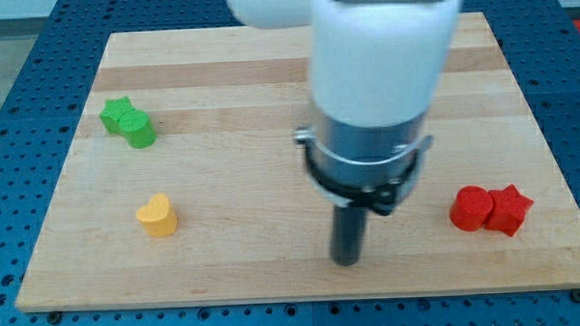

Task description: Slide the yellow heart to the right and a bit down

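The yellow heart (157, 215) lies on the wooden board (270, 135) at the view's lower left. My tip (346, 261) rests on the board near the bottom edge, far to the right of the heart and a little lower. The arm's white and grey body (374, 83) fills the middle of the view and hides the board behind it.
A green star (117, 114) and a green cylinder (140, 130) touch each other at the upper left. A red cylinder (471, 208) and a red star (509, 210) touch each other at the right. The board's bottom edge runs just below my tip.
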Tool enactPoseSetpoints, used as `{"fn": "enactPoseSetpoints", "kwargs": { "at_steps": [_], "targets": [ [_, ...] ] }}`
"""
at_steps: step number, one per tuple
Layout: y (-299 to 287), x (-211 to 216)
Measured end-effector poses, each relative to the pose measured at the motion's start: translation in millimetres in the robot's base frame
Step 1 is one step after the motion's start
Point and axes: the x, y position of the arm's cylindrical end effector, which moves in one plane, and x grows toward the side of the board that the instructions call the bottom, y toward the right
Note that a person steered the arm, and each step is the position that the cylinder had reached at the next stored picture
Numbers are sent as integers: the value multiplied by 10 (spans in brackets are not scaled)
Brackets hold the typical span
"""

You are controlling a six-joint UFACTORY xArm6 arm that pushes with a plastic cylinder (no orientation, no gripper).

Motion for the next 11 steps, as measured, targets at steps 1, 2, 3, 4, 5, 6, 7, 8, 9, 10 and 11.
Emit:
{"fn": "enactPoseSetpoints", "kwargs": {
  "at_steps": [1, 2, 3, 4, 5, 6, 7, 8, 9, 10, 11],
  "targets": [
    [-623, 36],
    [-1278, 164],
    [-1890, 316],
    [-2197, 234],
    [-2485, -67],
    [-2416, -628],
    [-2407, -710],
    [-2397, -710],
    [-2202, -650],
    [-1935, -472],
    [-1463, -412]
  ]
}}
